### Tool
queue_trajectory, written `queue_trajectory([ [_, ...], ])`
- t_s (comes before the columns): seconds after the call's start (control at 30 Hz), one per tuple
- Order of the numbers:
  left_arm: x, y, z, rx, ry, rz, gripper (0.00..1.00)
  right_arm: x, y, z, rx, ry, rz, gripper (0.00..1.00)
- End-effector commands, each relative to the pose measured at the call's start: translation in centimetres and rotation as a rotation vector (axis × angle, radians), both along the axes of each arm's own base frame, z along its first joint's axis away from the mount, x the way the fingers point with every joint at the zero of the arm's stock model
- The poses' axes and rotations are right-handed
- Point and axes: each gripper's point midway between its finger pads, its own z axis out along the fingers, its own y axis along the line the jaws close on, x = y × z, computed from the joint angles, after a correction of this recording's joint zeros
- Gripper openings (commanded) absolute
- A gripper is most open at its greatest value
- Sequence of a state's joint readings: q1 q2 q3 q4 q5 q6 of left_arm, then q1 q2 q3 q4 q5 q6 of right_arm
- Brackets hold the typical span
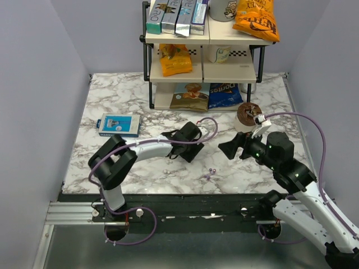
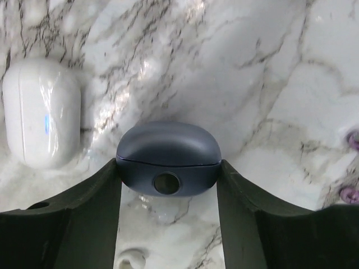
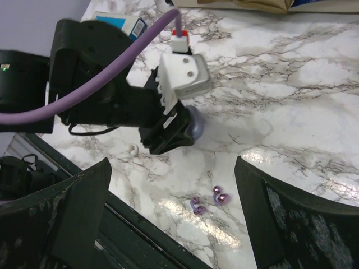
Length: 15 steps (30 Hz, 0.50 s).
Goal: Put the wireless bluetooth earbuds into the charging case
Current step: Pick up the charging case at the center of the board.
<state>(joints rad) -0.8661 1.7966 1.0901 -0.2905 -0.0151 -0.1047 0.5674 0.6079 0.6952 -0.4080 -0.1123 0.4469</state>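
**Hazards, as I judge them.** The charging case (image 2: 168,159) is smooth and rounded, and my left fingers (image 2: 95,196) press only its 2 flanks near the lid seam. A harder squeeze or a lift could make it squirt forward or twist. Its lid is shut, so no bud can go in until it is opened. The 2 earbuds (image 3: 196,205) are tiny and lie loose on the bench (image 1: 112,95), so a clumsy descent could roll them away.

**Positions.** My left fingers are closed on the case, touching both sides, and the case rests on the bench. A white oval object (image 2: 42,112) lies just beside it. My right fingers (image 3: 291,213) are spread wide, hold nothing, and hover above the earbuds. The earbuds lie near the case, toward the bench's near edge.
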Motion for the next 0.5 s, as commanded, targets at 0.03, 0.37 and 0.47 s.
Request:
queue_trajectory([
  [0.03, 2.1, -1.8, 7.5, -0.259, -0.243, 0.029, 0.0, 0.8, -1.5, 3.2, 0.043, -0.046, -0.112, 1.0],
  [0.37, -0.9, -0.3, 14.3, -0.716, -0.496, 0.028, 0.0, 1.4, -0.9, 2.7, 0.067, 0.002, -0.124, 0.98],
  [0.47, -2.1, 0.2, 15.1, -0.774, -0.548, 0.008, 0.0, 1.1, 0.8, 1.8, 0.033, 0.023, -0.012, 0.98],
])
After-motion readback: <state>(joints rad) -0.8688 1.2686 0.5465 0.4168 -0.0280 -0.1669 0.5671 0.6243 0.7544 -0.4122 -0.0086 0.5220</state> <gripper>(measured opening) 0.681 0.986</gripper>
